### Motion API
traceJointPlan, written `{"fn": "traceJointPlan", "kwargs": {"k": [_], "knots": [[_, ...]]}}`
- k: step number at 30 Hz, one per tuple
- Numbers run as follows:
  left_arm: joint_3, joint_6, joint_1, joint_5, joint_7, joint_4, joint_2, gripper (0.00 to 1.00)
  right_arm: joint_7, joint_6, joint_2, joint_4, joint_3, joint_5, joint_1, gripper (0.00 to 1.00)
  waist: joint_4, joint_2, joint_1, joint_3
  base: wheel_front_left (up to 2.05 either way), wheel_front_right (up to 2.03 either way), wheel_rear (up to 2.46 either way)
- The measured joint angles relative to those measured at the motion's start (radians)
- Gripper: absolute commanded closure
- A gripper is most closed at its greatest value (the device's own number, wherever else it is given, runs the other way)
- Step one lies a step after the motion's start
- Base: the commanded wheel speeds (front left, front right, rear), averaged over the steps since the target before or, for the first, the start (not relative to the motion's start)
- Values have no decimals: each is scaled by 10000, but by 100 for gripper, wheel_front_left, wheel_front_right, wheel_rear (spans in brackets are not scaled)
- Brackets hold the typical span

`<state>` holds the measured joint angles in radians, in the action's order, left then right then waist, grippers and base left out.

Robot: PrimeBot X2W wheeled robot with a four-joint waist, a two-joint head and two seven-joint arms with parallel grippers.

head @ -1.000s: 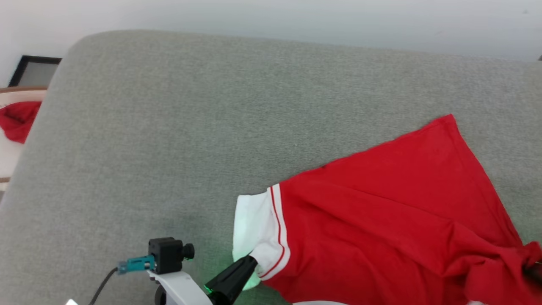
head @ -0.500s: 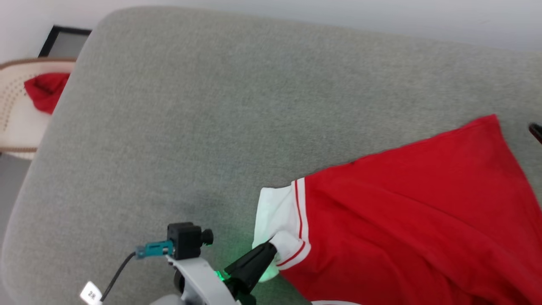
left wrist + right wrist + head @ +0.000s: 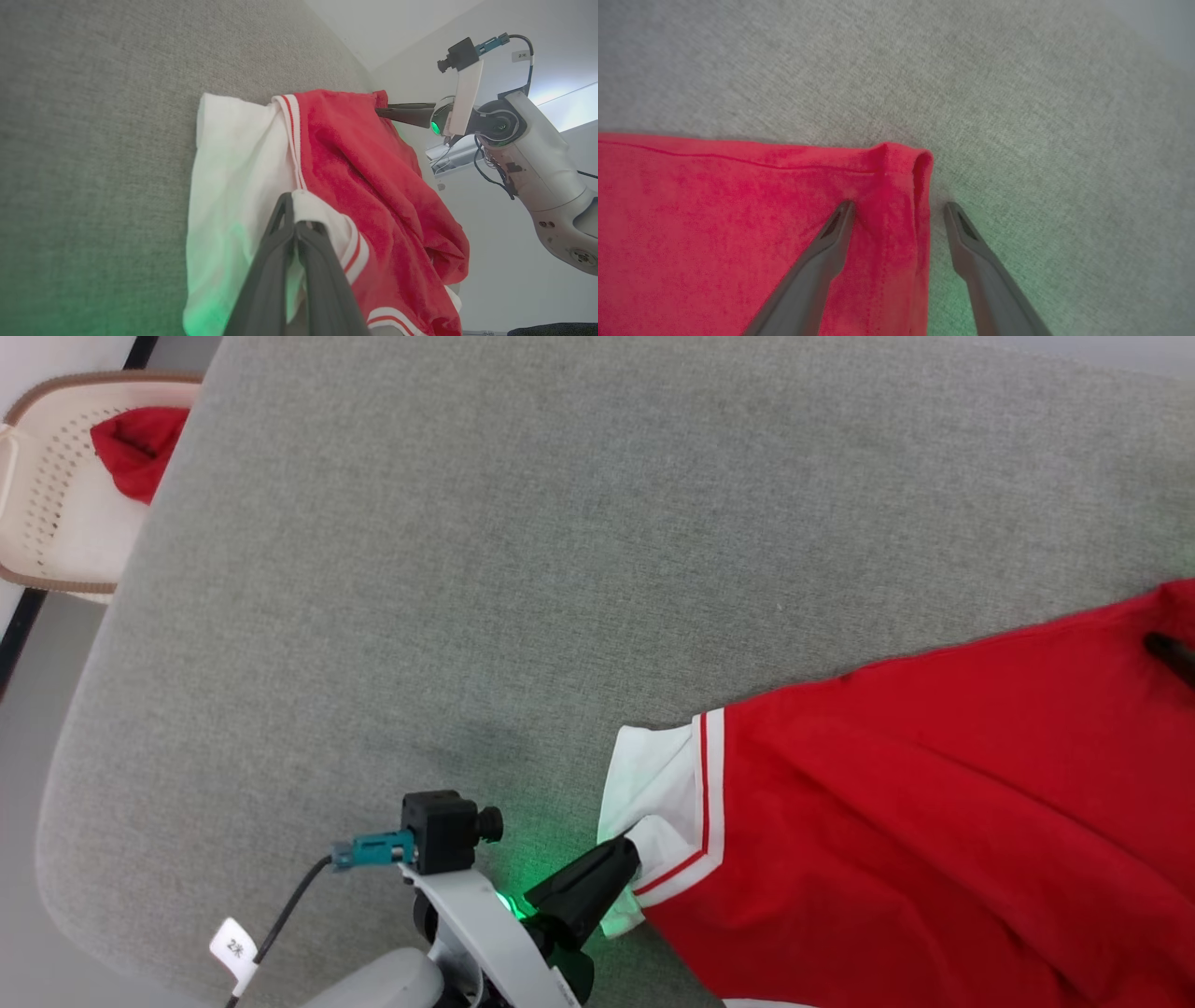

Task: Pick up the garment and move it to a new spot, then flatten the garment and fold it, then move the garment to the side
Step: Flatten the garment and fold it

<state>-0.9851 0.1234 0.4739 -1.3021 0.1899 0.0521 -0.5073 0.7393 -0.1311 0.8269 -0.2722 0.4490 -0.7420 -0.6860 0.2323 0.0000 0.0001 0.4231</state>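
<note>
The garment [image 3: 934, 821] is a red jersey with a white side panel [image 3: 653, 784] and white-red striped trim, spread over the lower right of the grey cushion [image 3: 467, 569]. My left gripper [image 3: 635, 849] is shut on the trimmed white corner. The left wrist view shows this too, with the left gripper [image 3: 294, 219] pinching a fold of the garment [image 3: 373, 186]. My right gripper [image 3: 899, 207] stands open, its fingers straddling the far red hem corner of the garment [image 3: 738, 224]. One right fingertip [image 3: 1172, 653] shows at the head view's right edge. The lettering is hidden.
A cream perforated basket [image 3: 56, 523] stands off the cushion's far left corner and holds a plain red cloth [image 3: 135, 448]. Bare grey cushion stretches across the left and far side. The cushion's left edge drops to grey floor [image 3: 28, 803].
The head camera has swung, shifting the whole picture up and right. My left gripper keeps its hold on the white corner. A right fingertip now lies on the far red corner.
</note>
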Motion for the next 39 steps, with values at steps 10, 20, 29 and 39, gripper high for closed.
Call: {"fn": "traceJointPlan", "kwargs": {"k": [10,20,29,39], "knots": [[197,42,98,-69,249,313,-194,100,-1028,0,-255,-861,744,-754,-428,100,-102,0,-1,-228,0,0,0],[957,46,1503,-59,261,872,-662,100,-3593,-4,-1638,-3233,-940,-807,-1615,100,-653,0,-1,-950,0,0,0],[2748,33,6688,-514,-232,3519,272,100,-6282,-6,-2717,-5501,-3242,288,-5311,100,-1251,0,0,-524,0,0,0],[4418,10,11796,-293,531,7053,1565,100,-8330,-54,-3482,-7152,-4299,1233,-8950,100,-1938,0,-1,430,0,0,0]]}}
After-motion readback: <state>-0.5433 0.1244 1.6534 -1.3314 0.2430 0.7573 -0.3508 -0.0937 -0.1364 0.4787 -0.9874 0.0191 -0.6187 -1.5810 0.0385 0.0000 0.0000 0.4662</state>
